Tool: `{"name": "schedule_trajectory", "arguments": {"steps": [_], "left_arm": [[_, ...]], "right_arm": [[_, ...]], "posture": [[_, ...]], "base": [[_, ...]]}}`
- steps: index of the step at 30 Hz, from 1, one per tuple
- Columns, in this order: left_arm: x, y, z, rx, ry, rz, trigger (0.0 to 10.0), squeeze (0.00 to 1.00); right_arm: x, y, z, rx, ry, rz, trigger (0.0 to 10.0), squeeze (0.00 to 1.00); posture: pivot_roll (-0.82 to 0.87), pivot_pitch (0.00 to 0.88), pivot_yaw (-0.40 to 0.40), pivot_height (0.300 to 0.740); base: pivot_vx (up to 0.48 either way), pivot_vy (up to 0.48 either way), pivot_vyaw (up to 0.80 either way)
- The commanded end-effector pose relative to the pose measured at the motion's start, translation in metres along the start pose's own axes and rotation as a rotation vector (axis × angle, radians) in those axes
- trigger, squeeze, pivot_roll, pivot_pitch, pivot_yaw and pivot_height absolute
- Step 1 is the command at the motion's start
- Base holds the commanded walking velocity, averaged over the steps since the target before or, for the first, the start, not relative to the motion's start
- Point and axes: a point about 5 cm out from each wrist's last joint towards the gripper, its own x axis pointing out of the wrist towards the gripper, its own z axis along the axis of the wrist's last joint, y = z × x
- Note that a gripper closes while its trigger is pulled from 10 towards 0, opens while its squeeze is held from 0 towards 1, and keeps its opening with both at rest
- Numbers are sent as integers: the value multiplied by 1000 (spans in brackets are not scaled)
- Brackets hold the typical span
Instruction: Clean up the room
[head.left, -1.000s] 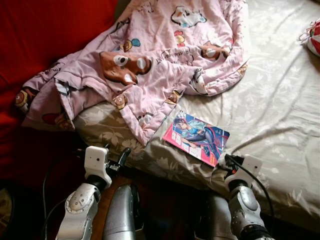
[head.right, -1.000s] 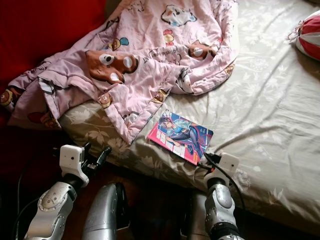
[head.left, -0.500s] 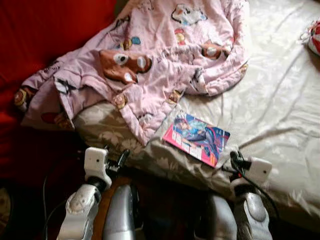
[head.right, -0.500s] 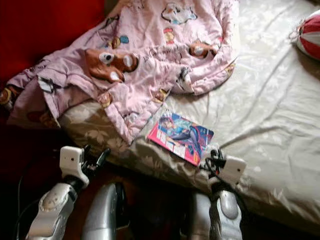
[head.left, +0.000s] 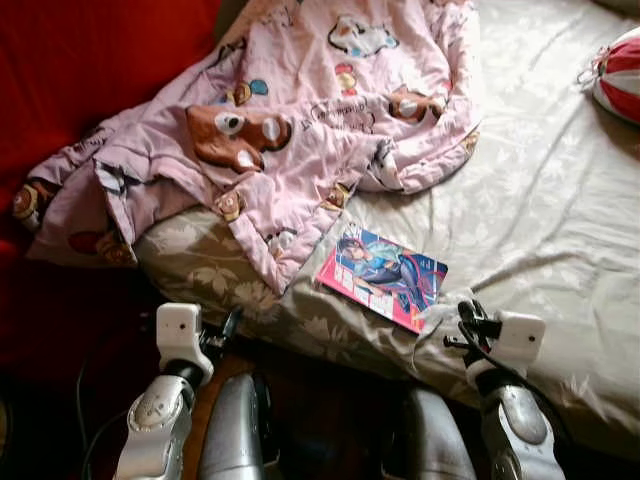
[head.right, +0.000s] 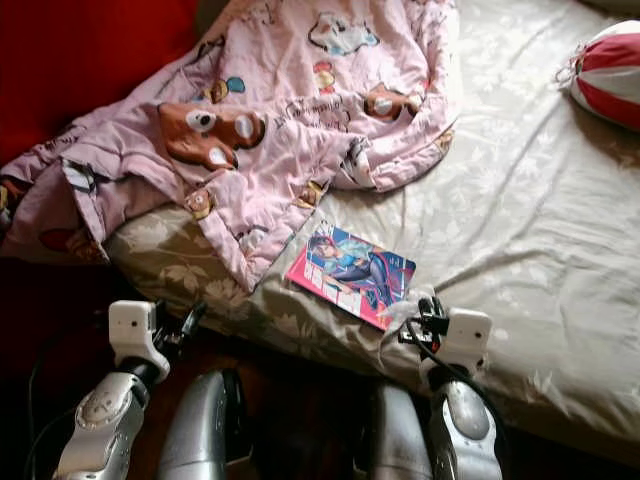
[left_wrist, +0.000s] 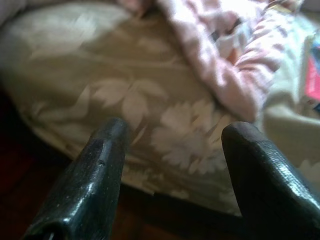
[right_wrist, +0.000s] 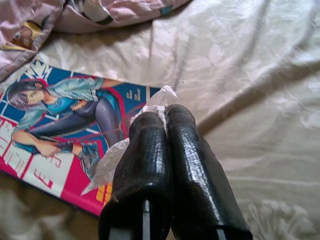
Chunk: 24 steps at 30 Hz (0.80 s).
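- The scrap of clear plastic wrap is the piece of clutter we are dealing with; it is pinched between the fingers of our right gripper, crumpled around the fingertips and hanging just over the near corner of the comic book.
- We are judging the clean-up as only just under way: one scrap is in our grasp, and everything else is lying where it was left.
- Just ahead of our right gripper the comic book is lying flat on the floral bedsheet, close to the bed's near edge.
- Farther ahead of both grippers, the pink cartoon-print blanket is lying rumpled in a heap, one edge trailing off the bed on our left gripper's side.
- Well beyond our right gripper, a red-and-white striped ball is sitting near the far edge of the sheet.
- We are holding our right arm low at the bed's edge, wrist bent so the clenched fingers are pointing across the sheet toward the book.
- Our left gripper is hovering with its fingers spread wide and nothing between them, aimed at the side of the mattress, the blanket's hanging fold just above and beyond it.
- We are judging that the wrap needs binning, the book shelving, and the blanket straightening.
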Motion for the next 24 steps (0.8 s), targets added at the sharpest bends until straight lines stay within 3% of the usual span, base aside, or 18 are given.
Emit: {"name": "schedule_trajectory", "arguments": {"steps": [1,7,24], "left_arm": [[-9,9,-15,-9,53,36,10000,0],[-14,18,-33,-12,123,67,10000,0],[-20,24,-69,-8,294,107,10000,0]], "right_arm": [[-1,2,-6,4,35,2,10000,0],[6,10,2,28,-6,26,10000,0],[7,-11,-20,-13,90,-93,10000,0]], "posture": [[79,216,-43,588],[85,214,-43,588],[74,203,-45,667]], "base": [[0,0,0],[0,0,0],[0,0,0]]}}
